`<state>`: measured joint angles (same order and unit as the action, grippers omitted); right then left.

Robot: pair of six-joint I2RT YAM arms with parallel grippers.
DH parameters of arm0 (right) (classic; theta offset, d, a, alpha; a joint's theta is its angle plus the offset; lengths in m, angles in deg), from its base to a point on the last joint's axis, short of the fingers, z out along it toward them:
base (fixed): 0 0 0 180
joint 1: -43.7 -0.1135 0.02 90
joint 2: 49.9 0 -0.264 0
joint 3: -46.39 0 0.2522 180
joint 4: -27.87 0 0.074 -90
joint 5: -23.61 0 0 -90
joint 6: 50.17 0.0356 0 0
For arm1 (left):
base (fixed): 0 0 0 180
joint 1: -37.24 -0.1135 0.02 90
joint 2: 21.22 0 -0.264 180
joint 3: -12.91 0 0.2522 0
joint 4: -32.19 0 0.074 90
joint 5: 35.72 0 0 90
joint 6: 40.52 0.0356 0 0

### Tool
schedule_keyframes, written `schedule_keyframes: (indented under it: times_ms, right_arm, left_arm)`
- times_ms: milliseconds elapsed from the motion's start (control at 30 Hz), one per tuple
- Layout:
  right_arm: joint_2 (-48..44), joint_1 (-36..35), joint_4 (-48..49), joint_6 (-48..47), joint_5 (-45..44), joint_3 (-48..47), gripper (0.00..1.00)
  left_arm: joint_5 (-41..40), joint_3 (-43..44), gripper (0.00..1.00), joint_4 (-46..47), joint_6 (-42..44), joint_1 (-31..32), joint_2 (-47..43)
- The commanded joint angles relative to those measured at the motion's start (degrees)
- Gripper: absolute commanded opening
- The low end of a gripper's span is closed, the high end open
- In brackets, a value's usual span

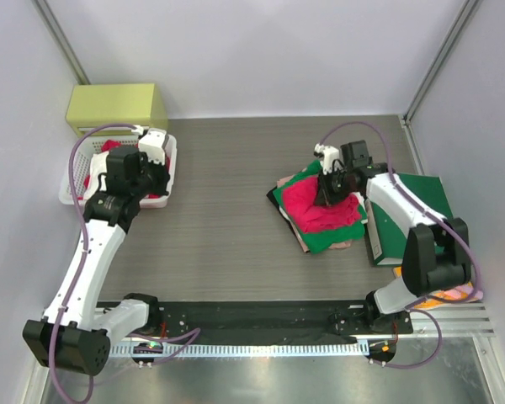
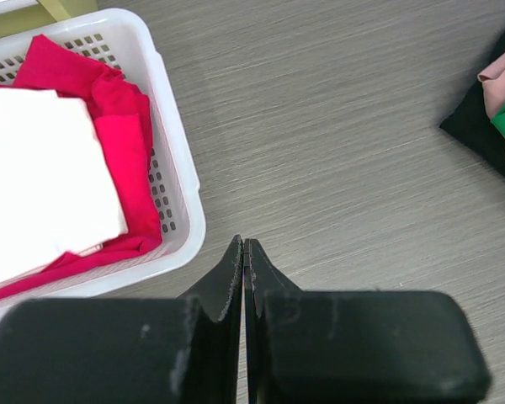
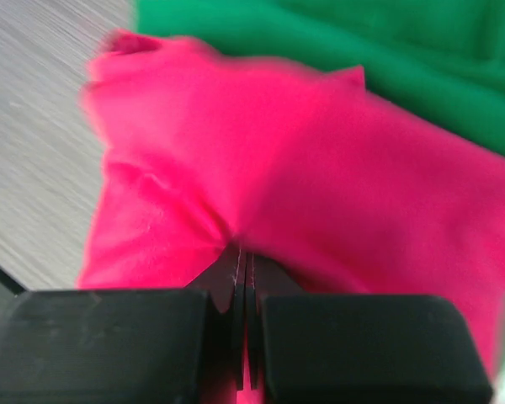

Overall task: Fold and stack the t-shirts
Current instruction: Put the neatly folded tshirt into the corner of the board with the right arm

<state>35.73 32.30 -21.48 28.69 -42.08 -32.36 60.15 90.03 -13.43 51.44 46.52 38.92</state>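
A bright pinkish-red t-shirt point(image 1: 313, 210) lies on top of a green t-shirt point(image 1: 321, 240), with a pale beige-pink t-shirt point(image 1: 343, 246) peeking out at the pile's near edge. My right gripper point(image 1: 329, 190) is down on the pile's far side. In the right wrist view it point(image 3: 242, 252) is shut on a puckered fold of the pinkish-red t-shirt point(image 3: 303, 160), and the green t-shirt point(image 3: 387, 59) shows behind. My left gripper point(image 1: 157, 175) hangs by the white basket point(image 1: 67, 192), shut point(image 2: 244, 244) with nothing in it, over bare table.
The white basket point(image 2: 182, 181) holds red cloth point(image 2: 118, 139) and a white folded cloth point(image 2: 42, 177). A yellow-green box point(image 1: 116, 105) stands behind it. A dark-green folder point(image 1: 417, 210) lies right of the pile, which rests on black cloth point(image 1: 278, 200). Grey walls enclose the table.
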Motion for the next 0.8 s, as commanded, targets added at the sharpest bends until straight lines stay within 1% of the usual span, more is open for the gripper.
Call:
schedule_keyframes:
  times_ms: [0, 100, 233, 333, 433, 467, 533, 633, 767]
  right_arm:
    - [6.1, -0.1, 5.6, 2.9, -0.2, 6.3, 0.01]
    - [10.1, -0.1, 6.2, 2.7, -0.1, 6.7, 0.01]
    - [10.0, -0.1, 5.6, 1.6, -1.0, 7.1, 0.01]
    - [7.1, -0.2, 5.9, 0.6, -1.3, 7.7, 0.01]
    - [2.7, -0.2, 4.8, 0.1, -0.3, 7.0, 0.01]
    - [-0.2, -0.3, 4.3, 0.1, -0.1, 5.8, 0.01]
    - [-2.9, -0.3, 1.3, -0.4, 1.1, 3.7, 0.01]
    - [-7.5, -0.3, -3.2, -0.8, 3.0, -2.0, 0.01]
    - [-10.4, -0.4, -6.6, -0.7, 4.6, -3.0, 0.01]
  left_arm:
    - [1.3, -1.1, 0.00, 3.3, -1.2, -1.1, 0.9]
    - [1.6, -1.6, 0.00, 3.4, -1.1, -1.3, 1.5]
    - [2.1, -0.4, 0.00, 3.2, -1.3, -1.5, 1.8]
    - [2.5, -0.8, 0.00, 3.2, -1.1, -1.5, 2.4]
    - [3.2, -2.3, 0.00, 3.8, -0.7, -1.5, 3.1]
    - [3.7, -2.7, 0.00, 4.1, -0.8, -1.5, 3.4]
    - [4.5, -3.5, 0.00, 4.4, -0.7, -1.5, 3.7]
    - [5.3, -3.1, 0.00, 4.3, -1.1, -1.5, 4.5]
    - [6.3, -2.8, 0.00, 4.3, -1.4, -1.5, 5.9]
